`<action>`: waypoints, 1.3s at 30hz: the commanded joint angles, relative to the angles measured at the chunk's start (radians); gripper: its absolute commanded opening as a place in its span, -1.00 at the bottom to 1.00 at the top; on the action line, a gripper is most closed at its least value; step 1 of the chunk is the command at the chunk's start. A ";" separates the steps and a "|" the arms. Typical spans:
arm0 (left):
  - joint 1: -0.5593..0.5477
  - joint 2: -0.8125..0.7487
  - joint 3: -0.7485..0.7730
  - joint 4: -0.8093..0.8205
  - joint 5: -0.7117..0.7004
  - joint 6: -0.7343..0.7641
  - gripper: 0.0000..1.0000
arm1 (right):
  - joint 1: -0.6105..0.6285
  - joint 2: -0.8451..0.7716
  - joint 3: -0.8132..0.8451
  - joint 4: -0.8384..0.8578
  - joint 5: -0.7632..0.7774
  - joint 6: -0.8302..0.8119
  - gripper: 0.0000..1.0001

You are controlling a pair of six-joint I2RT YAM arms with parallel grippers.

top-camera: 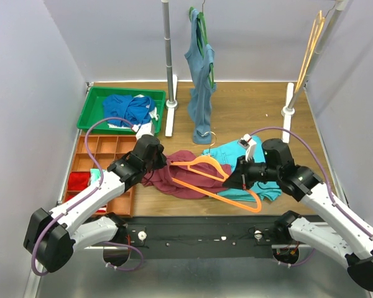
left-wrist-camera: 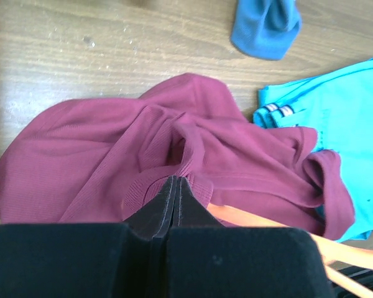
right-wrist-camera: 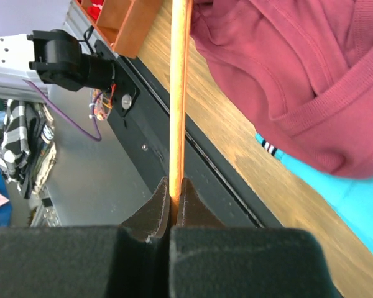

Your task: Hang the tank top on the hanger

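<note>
- Left gripper (left-wrist-camera: 176, 186) pinches the crumpled maroon fabric tank top (left-wrist-camera: 93, 155).
- Right gripper (right-wrist-camera: 174, 191) clamps the thin orange plastic hanger (right-wrist-camera: 179, 87) by one bar.
- Only one shoulder appears threaded so far.

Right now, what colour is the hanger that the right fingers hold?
Bright orange; the hanger shows best in the top external view.

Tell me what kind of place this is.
Probably a robotics lab bench set up for clothes-hanging practice: two arms bolted to a walled wooden table, a blue top hanging on a green hanger, and a green tray of spare garments.
</note>
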 commanded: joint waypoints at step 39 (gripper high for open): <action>-0.168 0.133 0.067 -0.029 -0.265 0.088 -0.06 | 0.018 0.066 -0.168 0.455 0.062 0.052 -0.99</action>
